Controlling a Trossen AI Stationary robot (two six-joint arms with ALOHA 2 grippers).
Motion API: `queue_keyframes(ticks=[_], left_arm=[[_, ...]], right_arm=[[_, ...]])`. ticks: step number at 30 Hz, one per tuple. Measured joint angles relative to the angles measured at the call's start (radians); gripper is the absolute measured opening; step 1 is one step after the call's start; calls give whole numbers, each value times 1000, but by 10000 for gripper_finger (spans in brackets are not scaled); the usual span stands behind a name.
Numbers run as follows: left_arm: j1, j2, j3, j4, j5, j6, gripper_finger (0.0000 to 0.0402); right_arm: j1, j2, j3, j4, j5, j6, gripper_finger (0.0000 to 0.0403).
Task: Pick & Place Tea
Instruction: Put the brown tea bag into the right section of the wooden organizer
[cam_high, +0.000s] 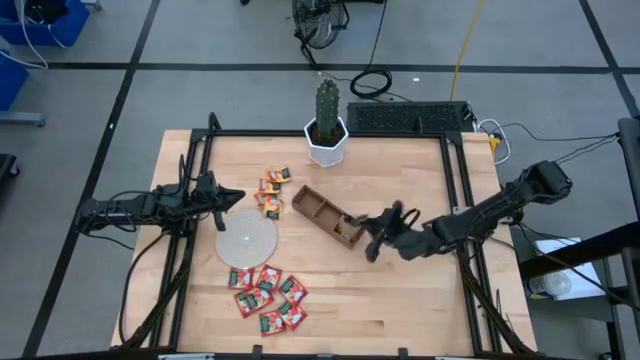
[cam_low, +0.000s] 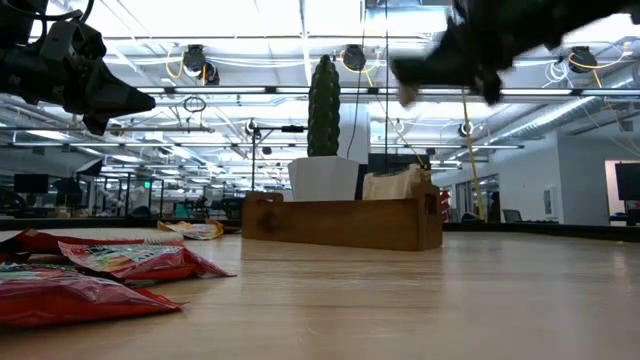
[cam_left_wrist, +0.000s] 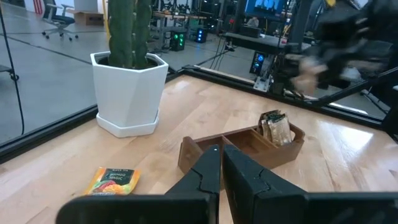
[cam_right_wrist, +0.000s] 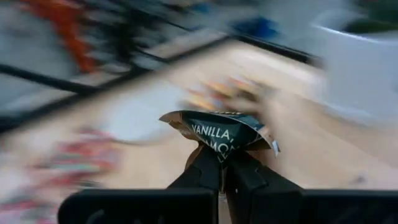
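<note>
**Right hand grips a vanilla sachet beside the tray**

The right hand (cam_high: 378, 240) hangs above the desk (cam_high: 400, 300) just off the near end of the long brown tray (cam_high: 325, 215), its two fingers pinched tight on a dark sachet with white print (cam_right_wrist: 219, 134) (the word "VANILLA" is legible on it in the right wrist view). The sachet stands up from between the fingertips, crumpled along its upper edge. In the low view that hand (cam_low: 470, 60) shows dark and raised well clear of the tray (cam_low: 345, 222).

One end compartment of the tray holds a few more sachets (cam_left_wrist: 275, 129), standing on edge; its other compartments look bare from the left wrist view.

The left hand (cam_high: 222, 203) waits over the left side of the desk, just beside the round pale grey disc (cam_high: 247, 240), its fingers (cam_left_wrist: 208, 177) clenched together on nothing.

The remaining tea lies in two groups. A cluster of orange-yellow sachets (cam_high: 272, 192) sits between the disc and the white pot holding the cactus (cam_high: 327, 128), one of them (cam_left_wrist: 112, 181) flat on the wood close ahead of the left hand. A larger heap of red-and-green sachets (cam_high: 268, 295) lies on the near side of the disc, overlapping one another.
</note>
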Motion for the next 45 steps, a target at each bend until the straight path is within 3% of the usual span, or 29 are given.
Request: queue_keyframes(ticks=[2,5,12,15,22,32,45], left_arm=[[0,0,0,0,0,0,21],[0,0,0,0,0,0,21],[0,0,0,0,0,0,21],[0,0,0,0,0,0,21],[0,0,0,0,0,0,21],[0,0,0,0,0,0,21],[0,0,0,0,0,0,21]], right_arm=[[5,55,1,184,-96,-93,0],[-4,163,1,322,-202,-93,0],[-20,425,-2,429,-219,75,0],[2,457,3,444,-162,77,0],[53,414,36,234,-12,113,0],[64,383,39,-24,73,252,0],[34,383,39,-90,293,99,0]])
